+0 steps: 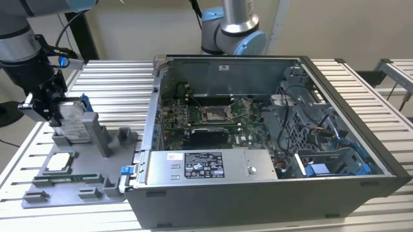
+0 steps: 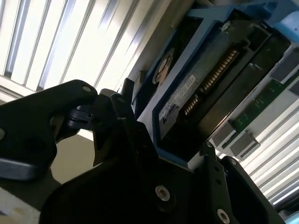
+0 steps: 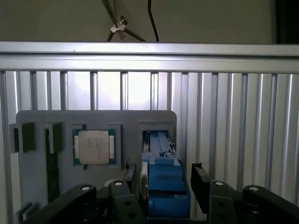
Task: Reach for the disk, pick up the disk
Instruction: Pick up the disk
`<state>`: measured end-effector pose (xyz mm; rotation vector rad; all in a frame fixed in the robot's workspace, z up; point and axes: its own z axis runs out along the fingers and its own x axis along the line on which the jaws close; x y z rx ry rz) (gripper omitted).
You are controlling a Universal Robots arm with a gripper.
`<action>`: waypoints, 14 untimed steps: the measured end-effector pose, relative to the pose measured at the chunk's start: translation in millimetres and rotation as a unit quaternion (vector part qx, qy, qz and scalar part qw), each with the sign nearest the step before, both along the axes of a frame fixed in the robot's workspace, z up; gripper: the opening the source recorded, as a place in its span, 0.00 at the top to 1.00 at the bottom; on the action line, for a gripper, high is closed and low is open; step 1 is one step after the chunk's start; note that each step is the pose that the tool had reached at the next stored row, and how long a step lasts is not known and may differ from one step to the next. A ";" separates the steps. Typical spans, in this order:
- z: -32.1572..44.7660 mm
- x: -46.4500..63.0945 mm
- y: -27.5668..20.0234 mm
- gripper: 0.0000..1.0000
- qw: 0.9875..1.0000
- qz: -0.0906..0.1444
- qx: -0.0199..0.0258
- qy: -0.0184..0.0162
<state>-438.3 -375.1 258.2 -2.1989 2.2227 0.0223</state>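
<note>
Wall: plain cream wall (image 1: 361,29) behind the work area in the exterior view; bare and duller grey-beige in the first wrist view.
Tabletop: slatted aluminium tabletop (image 1: 110,77) with long parallel ribs and dark gaps between them.
Edge rail: raised metal cross rail (image 3: 149,56) along one edge of the tabletop, in the first wrist view.
Adjacent furniture: second slatted metal surface (image 1: 395,72) at the exterior view's right, separated by a gap.
Upright: black post (image 1: 84,38) against the wall, at the exterior view's left.
Cabling: tied cables (image 3: 122,24) hanging before the wall.
Light: even and diffuse; strong glare on the slats in the second wrist view.

Robotics lab: slatted aluminium table (image 1: 116,82), opened computer case (image 1: 245,203).
</note>
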 end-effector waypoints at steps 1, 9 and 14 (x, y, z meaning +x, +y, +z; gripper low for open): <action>-0.2 0.1 0.0 0.00 1.000 0.000 0.000 0.000; -0.4 0.2 0.2 0.00 1.000 0.000 0.000 0.000; 4.3 0.2 0.1 0.00 1.000 0.000 0.000 0.000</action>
